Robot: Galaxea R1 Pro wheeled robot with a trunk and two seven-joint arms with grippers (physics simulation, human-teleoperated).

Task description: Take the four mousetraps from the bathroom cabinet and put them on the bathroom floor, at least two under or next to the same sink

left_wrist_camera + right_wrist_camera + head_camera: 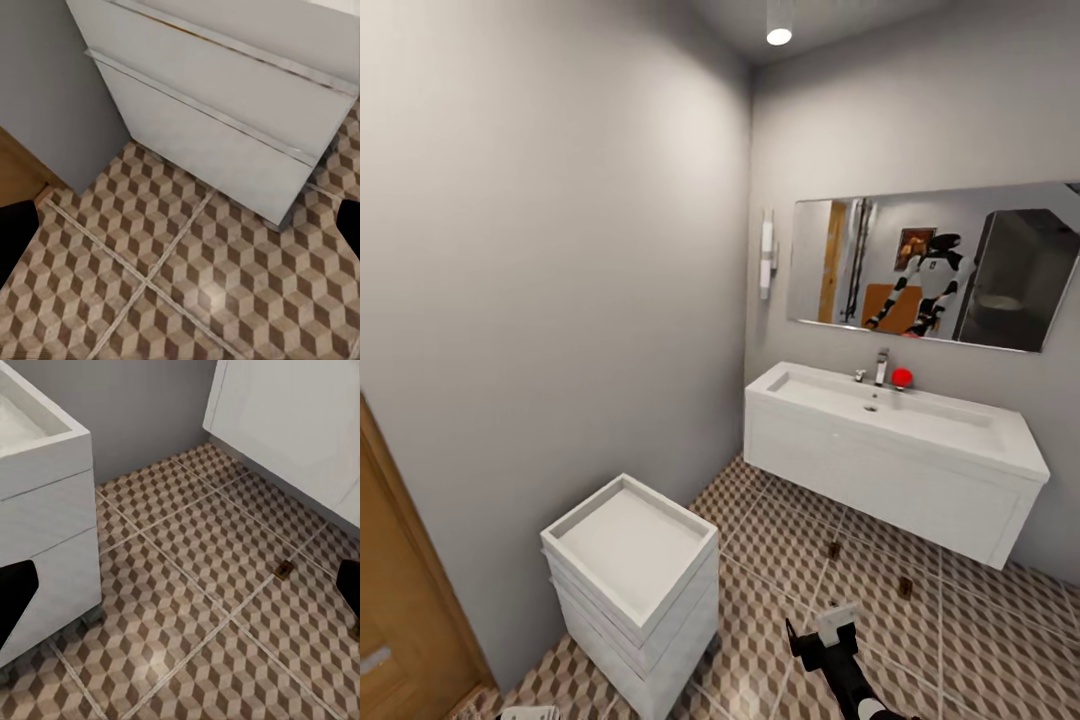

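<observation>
Head view looks into a grey-walled bathroom. A wide white sink [890, 410] with a chrome faucet [881, 366] sits on a wall-hung vanity [880, 480] at right, under a mirror [935, 265] reflecting the robot. A red ball [901, 377] rests on the basin rim just beside the faucet. Two small tan mousetraps [834, 549] [904, 588] lie on the cube-patterned bathroom floor [780, 560] directly below the vanity's front edge, apart from each other. A white drawer unit [632, 580] with a tray-like top stands near the left wall, beside an orange-brown wooden panel [395, 580]. The right end effector [822, 640] shows low in the picture with its dark fingers spread, empty. In the left wrist view the left end effector [180, 232] is also spread, over bare tiles by the drawer unit.
</observation>
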